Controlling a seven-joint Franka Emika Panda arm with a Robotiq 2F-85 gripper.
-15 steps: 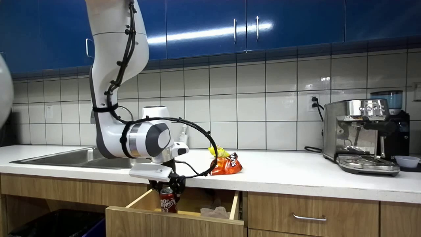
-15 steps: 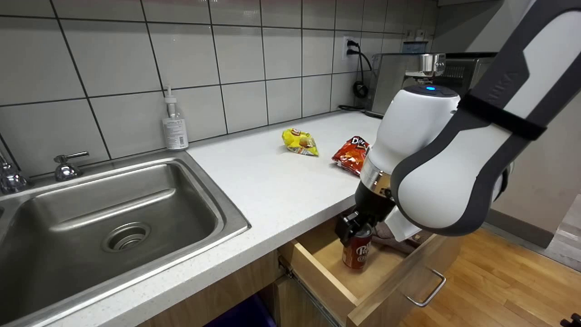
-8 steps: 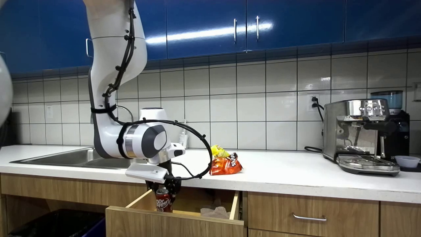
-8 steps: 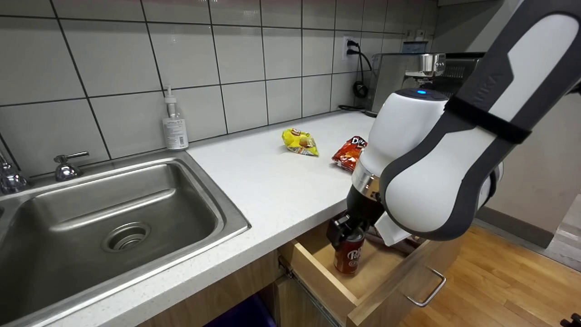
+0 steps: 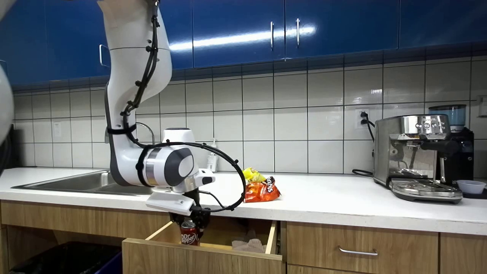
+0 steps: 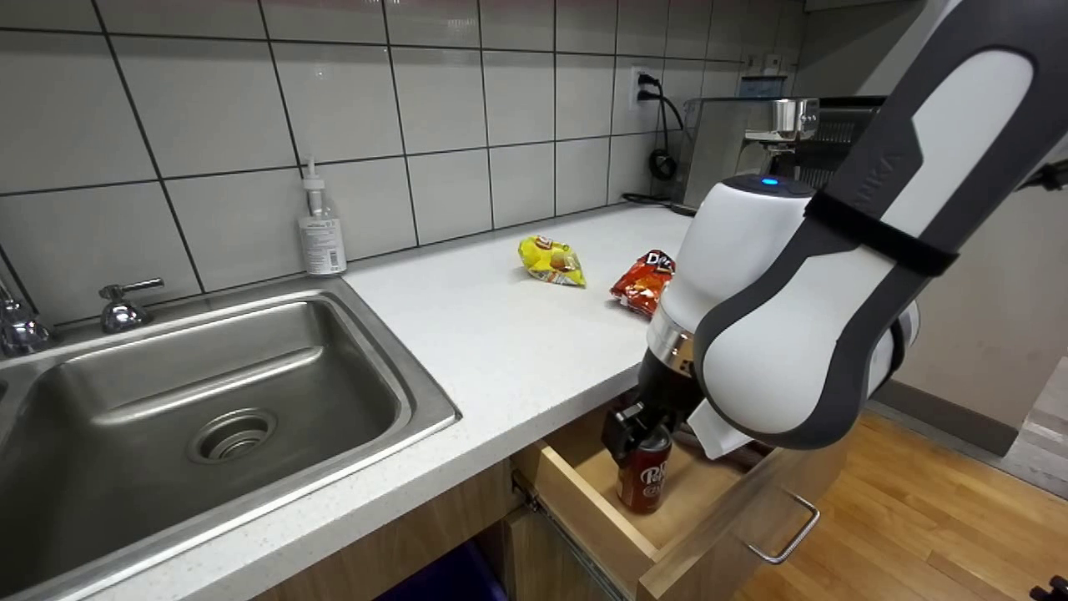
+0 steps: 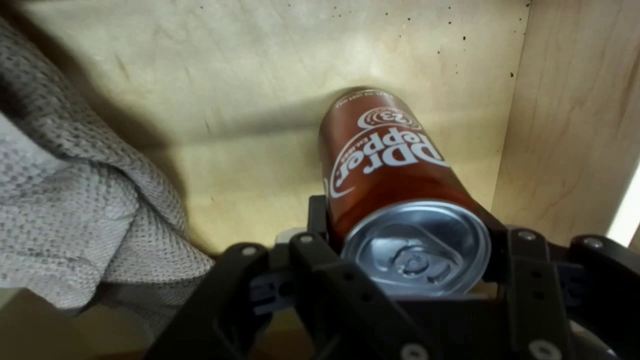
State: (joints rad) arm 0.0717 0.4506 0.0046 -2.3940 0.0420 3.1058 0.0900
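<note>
White glare streaks across the glossy blue cabinets (image 5: 239, 21).

I register a pale tiled wall (image 5: 289, 125) behind a white countertop (image 5: 323, 190). Glossy blue cabinets (image 5: 342, 23) mount above, reflecting a light streak (image 5: 243, 39). Wooden flooring (image 6: 926, 517) lies below.

Ext. view: can (image 5: 188, 234) btm hidden by drawer front (image 5: 201, 262); arm (image 5: 123, 91) top cut off.

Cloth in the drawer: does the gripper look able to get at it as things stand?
Probably not right now: the gripper appears closed on the Dr Pepper can. Otherwise the way looks free: the drawer is open, and the cloth lies apart from the can.
</note>
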